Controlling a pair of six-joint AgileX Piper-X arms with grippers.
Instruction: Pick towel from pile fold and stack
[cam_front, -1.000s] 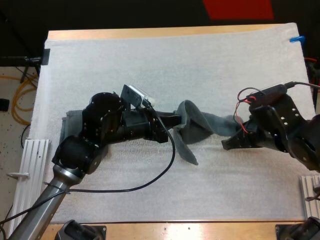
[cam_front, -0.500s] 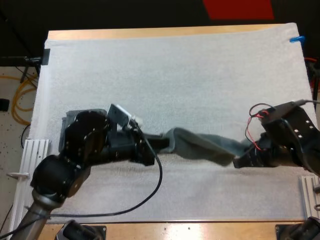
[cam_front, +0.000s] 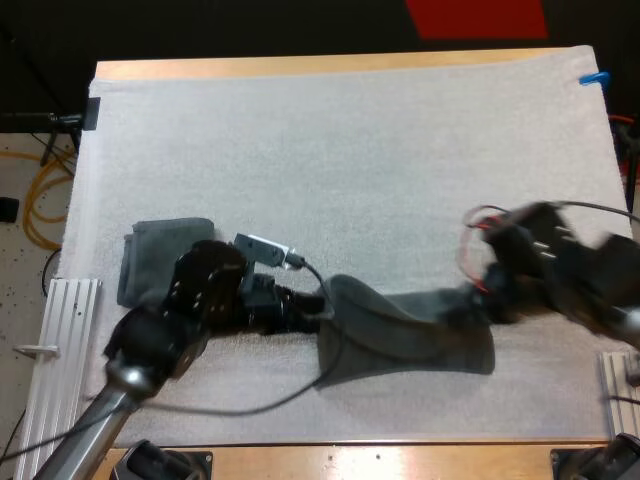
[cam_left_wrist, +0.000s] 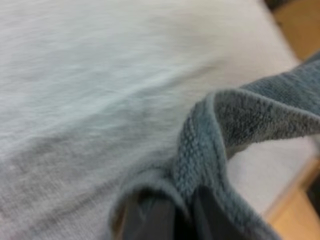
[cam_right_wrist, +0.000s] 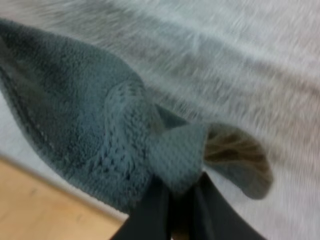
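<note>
Item: one dark grey-green towel (cam_front: 405, 335), drawn out low over the near half of the white mat (cam_front: 350, 150); long axis left to right, between the two arms; middle sagging, a loose flap trailing toward the near side of the wooden table (cam_front: 330, 64); whether the middle touches the mat, I cannot tell

Holders: left gripper (cam_front: 312, 305) at the towel's left end, nipping its hem; right gripper (cam_front: 478, 300) at the right end, nipping a bunched corner; each arm has its own end, neither is nearer the middle

Also present: folded stack (cam_front: 160, 258) on the mat, just beyond the left arm and well apart from the held towel; judged the destination, so the towel lies to the right of it and the left arm is the nearer

By view: the high view gives the span, the sag and the stack's place; the left wrist view gives fingers (cam_left_wrist: 150, 222) pressed on a thick rolled hem from both sides, bare wood past the mat's edge; the right wrist view gives fingers (cam_right_wrist: 150, 210) closed on a folded-over tuck, a small open loop beside it
</note>
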